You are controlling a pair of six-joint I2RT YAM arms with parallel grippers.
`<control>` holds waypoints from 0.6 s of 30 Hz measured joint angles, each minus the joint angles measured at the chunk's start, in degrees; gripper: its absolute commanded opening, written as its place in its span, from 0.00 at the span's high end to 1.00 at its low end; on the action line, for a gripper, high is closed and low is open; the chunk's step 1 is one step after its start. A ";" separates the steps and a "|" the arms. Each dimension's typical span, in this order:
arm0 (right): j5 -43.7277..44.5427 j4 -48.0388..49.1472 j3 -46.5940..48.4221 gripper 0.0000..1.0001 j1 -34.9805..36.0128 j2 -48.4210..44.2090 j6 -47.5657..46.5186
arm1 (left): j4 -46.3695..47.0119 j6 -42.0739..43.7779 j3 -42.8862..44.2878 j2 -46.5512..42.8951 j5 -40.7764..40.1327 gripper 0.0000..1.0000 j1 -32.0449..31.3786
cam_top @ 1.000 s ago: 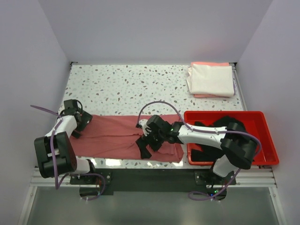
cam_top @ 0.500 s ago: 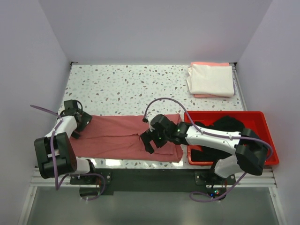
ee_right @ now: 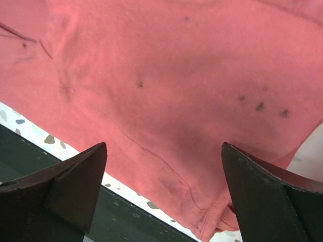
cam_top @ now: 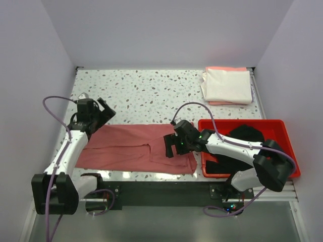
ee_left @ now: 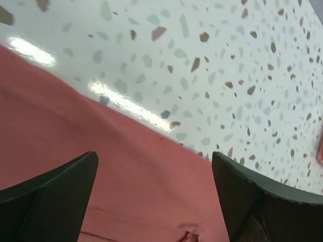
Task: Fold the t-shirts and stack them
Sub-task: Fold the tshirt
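The left claw (cam_top: 105,111), released, hovers at the 10 o'clock corner of the rose-red t-shirt (cam_top: 126,147) on the bench (cam_top: 151,96). The right claw (cam_top: 168,146), also released, hovers over its 3 o'clock side.

Bare speckled desk (cam_top: 151,96) lay open beyond the rose-red shirt (cam_top: 121,143); the red tray (cam_top: 276,126) and folded stack (cam_top: 227,85) blocked the right side.

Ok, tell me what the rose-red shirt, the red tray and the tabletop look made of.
Rose-red shirt: soft matte knit cloth, probably cotton; it lies limp with stitched seams.
Red tray: rigid plastic, likely; straight rim, even colour.
Tabletop: terrazzo-patterned, glossy; light glares on it, whether stone or laminate is unclear.
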 measured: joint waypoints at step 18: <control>-3.76 2.45 1.86 0.01 -9.29 8.44 1.36 | 1.11 2.64 -6.12 6.14 0.72 0.00 -15.65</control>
